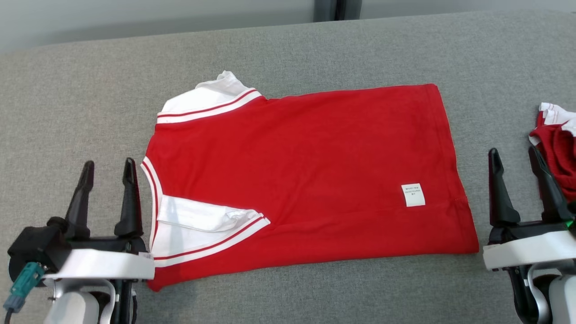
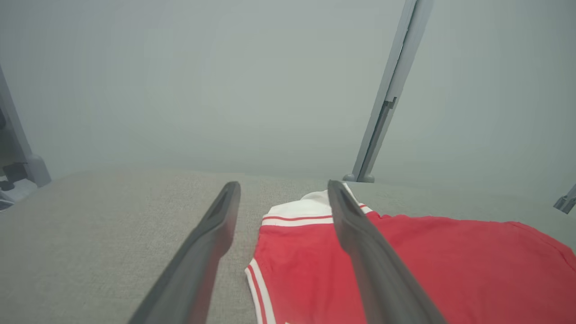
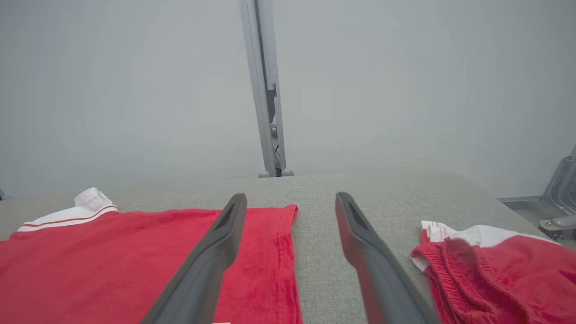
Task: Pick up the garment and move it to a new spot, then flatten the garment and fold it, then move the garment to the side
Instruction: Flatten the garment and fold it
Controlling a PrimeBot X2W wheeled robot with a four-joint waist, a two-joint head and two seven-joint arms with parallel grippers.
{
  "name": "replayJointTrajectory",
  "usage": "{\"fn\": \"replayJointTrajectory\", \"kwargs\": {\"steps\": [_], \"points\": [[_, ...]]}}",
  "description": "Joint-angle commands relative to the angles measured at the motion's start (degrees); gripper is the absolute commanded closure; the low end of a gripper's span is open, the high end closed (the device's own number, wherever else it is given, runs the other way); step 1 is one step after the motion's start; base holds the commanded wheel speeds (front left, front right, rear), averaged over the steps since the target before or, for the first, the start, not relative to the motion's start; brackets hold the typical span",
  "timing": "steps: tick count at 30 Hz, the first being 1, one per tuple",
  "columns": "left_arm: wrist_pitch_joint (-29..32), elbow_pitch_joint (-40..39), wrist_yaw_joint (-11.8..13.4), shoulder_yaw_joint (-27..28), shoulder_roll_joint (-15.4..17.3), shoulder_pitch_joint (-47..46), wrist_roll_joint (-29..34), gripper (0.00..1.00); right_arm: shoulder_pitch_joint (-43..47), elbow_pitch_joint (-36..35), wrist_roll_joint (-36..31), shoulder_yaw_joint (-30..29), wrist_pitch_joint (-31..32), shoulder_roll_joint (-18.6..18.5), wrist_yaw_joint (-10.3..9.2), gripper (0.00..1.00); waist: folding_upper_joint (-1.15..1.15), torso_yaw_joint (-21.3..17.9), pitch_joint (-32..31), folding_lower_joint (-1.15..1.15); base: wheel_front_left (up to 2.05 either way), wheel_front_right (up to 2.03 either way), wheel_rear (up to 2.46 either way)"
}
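Observation:
The garment (image 1: 306, 180) is a red shirt with white, red-striped sleeves, lying flat and folded on the grey table, collar end to the left, a white label near its right hem. My left gripper (image 1: 109, 168) stands open just off the shirt's left edge, nothing between its fingers. My right gripper (image 1: 516, 155) is open to the right of the hem, apart from the cloth. In the left wrist view the left gripper (image 2: 283, 188) points past the garment's (image 2: 418, 261) sleeve. In the right wrist view the right gripper (image 3: 290, 200) spans the garment's (image 3: 112, 261) hem edge and bare table.
A second red and white garment (image 1: 558, 144) lies bunched at the table's right edge, close to my right gripper, also seen as the bunched garment (image 3: 495, 270) in the right wrist view. A grey post (image 3: 265, 90) stands behind the table's (image 1: 90, 99) far edge.

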Motion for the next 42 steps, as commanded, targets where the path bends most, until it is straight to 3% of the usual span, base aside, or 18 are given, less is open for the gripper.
{"fn": "replayJointTrajectory", "kwargs": {"steps": [1,12,20,29,42], "points": [[-0.43,0.33,-0.27,0.15,0.59,-1.20,0.74,0.00,-0.50,-0.86,-0.92,0.37,-0.06,0.05,-0.02,0.00,0.00,-0.13,-0.22,0.00,0.00,0.00,0.00],[-1.24,3.14,-0.77,-0.33,1.15,-3.59,0.83,0.00,0.16,-3.07,-1.08,1.94,1.53,0.95,-0.02,0.00,0.00,-0.16,-0.12,0.00,0.00,0.00,0.00],[1.34,4.21,-3.77,-1.42,2.91,-13.37,-0.08,0.00,-1.44,-3.40,-0.39,2.41,1.87,1.18,-0.02,0.00,0.00,-0.82,2.07,0.00,0.00,0.00,0.00],[15.52,20.32,-9.68,-4.83,5.65,-31.42,-4.82,0.00,-4.96,-1.60,0.42,4.98,0.74,1.42,-0.02,0.00,0.00,-5.29,7.19,0.00,0.00,0.00,0.00],[22.69,42.24,-11.76,-6.43,8.68,-40.42,-9.83,0.00,-8.42,3.54,1.69,6.50,-1.65,1.52,-0.02,0.00,0.00,-7.64,10.43,0.00,0.00,0.00,0.00]]}}
